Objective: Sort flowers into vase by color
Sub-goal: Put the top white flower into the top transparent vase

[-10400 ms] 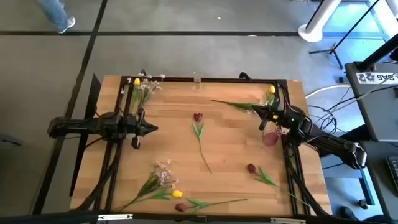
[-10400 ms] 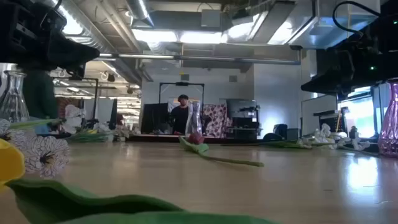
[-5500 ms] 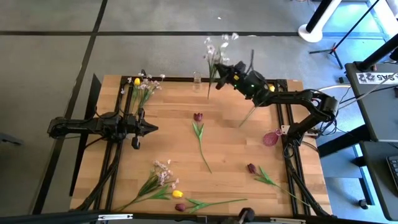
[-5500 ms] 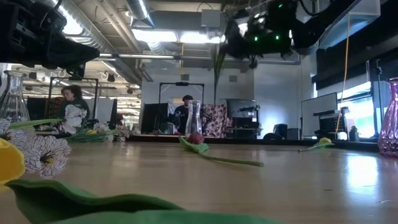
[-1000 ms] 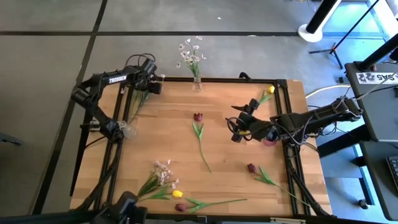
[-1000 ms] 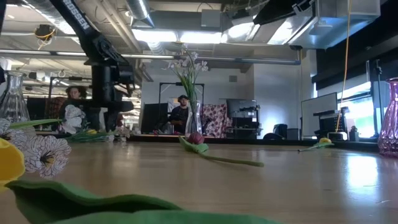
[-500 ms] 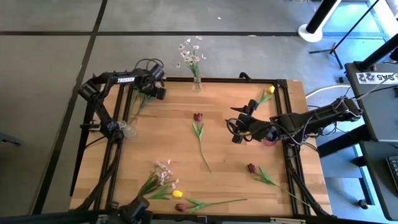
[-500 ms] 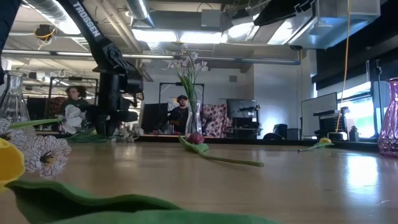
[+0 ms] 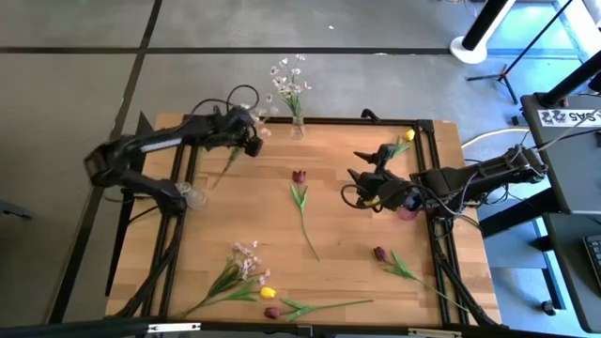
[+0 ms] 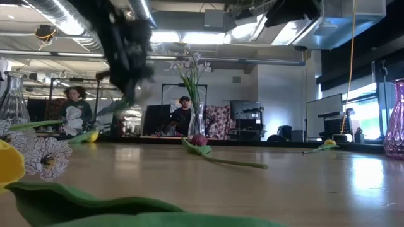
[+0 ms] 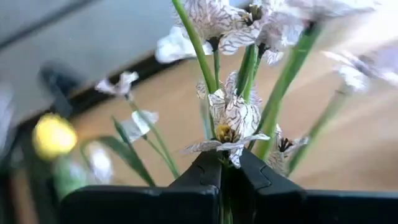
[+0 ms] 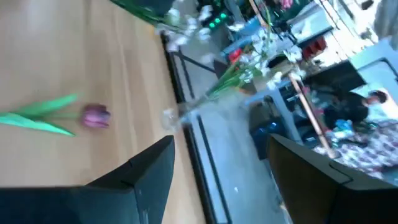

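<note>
Near the wooden worktop's far left corner, the left gripper clamps a pale pink-white blossom spray.
Its wrist view shows green stems pinched between closed fingers; the right gripper hovers spread mid-worktop.

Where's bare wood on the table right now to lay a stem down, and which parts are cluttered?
Free: the left-centre boards between the left gripper holding a white spray and the maroon tulip mid-table; also the strip between that tulip and the right gripper. Crowded: the near-left corner with the white blossoms and yellow tulip, and around the pink vase.
</note>
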You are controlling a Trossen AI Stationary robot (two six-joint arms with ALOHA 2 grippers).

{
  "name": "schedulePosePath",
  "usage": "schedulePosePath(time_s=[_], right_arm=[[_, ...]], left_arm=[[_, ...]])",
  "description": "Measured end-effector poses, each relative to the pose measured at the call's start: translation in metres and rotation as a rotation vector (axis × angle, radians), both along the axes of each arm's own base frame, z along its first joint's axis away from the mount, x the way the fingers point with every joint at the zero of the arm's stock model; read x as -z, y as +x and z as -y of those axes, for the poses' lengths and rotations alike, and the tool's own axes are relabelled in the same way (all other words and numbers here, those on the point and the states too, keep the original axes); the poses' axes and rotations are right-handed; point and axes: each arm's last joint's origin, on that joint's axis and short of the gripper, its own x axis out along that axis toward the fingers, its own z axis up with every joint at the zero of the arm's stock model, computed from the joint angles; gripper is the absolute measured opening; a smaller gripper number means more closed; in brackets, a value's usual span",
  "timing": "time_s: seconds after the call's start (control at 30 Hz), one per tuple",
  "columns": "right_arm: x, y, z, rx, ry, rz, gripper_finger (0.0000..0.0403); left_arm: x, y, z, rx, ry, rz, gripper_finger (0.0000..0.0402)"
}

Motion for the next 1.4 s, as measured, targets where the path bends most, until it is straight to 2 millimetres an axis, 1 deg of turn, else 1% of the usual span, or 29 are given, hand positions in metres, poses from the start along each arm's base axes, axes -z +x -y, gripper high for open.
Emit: schedulePosePath(time_s=[0.07, 0.13, 0.2, 0.27, 0.37, 0.43, 0.53, 0.63, 0.7, 0.8, 0.83, 0.97, 1.1, 1.2, 1.4], right_arm=[[-0.002, 0.004, 0.0, -0.055, 0.049, 0.027, 0.0253], [-0.003, 0.006, -0.003, -0.165, 0.122, 0.039, 0.0253], [-0.006, 0.011, -0.003, -0.284, 0.205, 0.072, 0.0253], [-0.008, 0.017, -0.002, -0.415, 0.287, 0.128, 0.0253], [0.001, 0.028, 0.003, -0.535, 0.355, 0.216, 0.0253], [0.01, 0.036, 0.008, -0.533, 0.375, 0.3, 0.0253], [0.017, 0.05, 0.015, -0.505, 0.394, 0.434, 0.0253], [0.022, 0.064, 0.019, -0.491, 0.468, 0.524, 0.0253], [0.028, 0.072, 0.022, -0.508, 0.528, 0.552, 0.0253], [0.032, 0.084, 0.022, -0.542, 0.595, 0.547, 0.0253], [0.032, 0.086, 0.021, -0.552, 0.606, 0.542, 0.0253], [0.022, 0.095, 0.018, -0.59, 0.611, 0.567, 0.0253], [0.017, 0.101, 0.018, -0.59, 0.609, 0.568, 0.0253], [0.013, 0.105, 0.018, -0.593, 0.601, 0.565, 0.0253], [0.015, 0.111, 0.017, -0.582, 0.609, 0.543, 0.0253]], left_arm=[[-0.022, 0.006, 0.024, 0.103, 0.072, 0.122, 0.0005], [-0.042, 0.012, 0.048, 0.208, 0.144, 0.253, 0.0005], [-0.058, 0.019, 0.07, 0.321, 0.211, 0.37, 0.0005], [-0.069, 0.027, 0.092, 0.438, 0.268, 0.463, 0.0005], [-0.075, 0.038, 0.121, 0.59, 0.353, 0.6, 0.0005], [-0.073, 0.044, 0.136, 0.667, 0.413, 0.689, 0.0005], [-0.066, 0.045, 0.153, 0.747, 0.479, 0.812, 0.0005], [-0.062, 0.042, 0.162, 0.814, 0.563, 0.958, 0.0006], [-0.058, 0.041, 0.165, 0.845, 0.609, 1.048, 0.0006], [-0.047, 0.04, 0.167, 0.88, 0.659, 1.106, 0.0006], [-0.045, 0.041, 0.167, 0.878, 0.671, 1.118, 0.0006], [-0.038, 0.047, 0.165, 0.875, 0.687, 1.127, 0.0006], [-0.038, 0.05, 0.165, 0.893, 0.702, 1.173, 0.0006], [-0.038, 0.051, 0.164, 0.89, 0.709, 1.173, 0.0006], [-0.038, 0.051, 0.162, 0.89, 0.737, 1.166, 0.0006]])
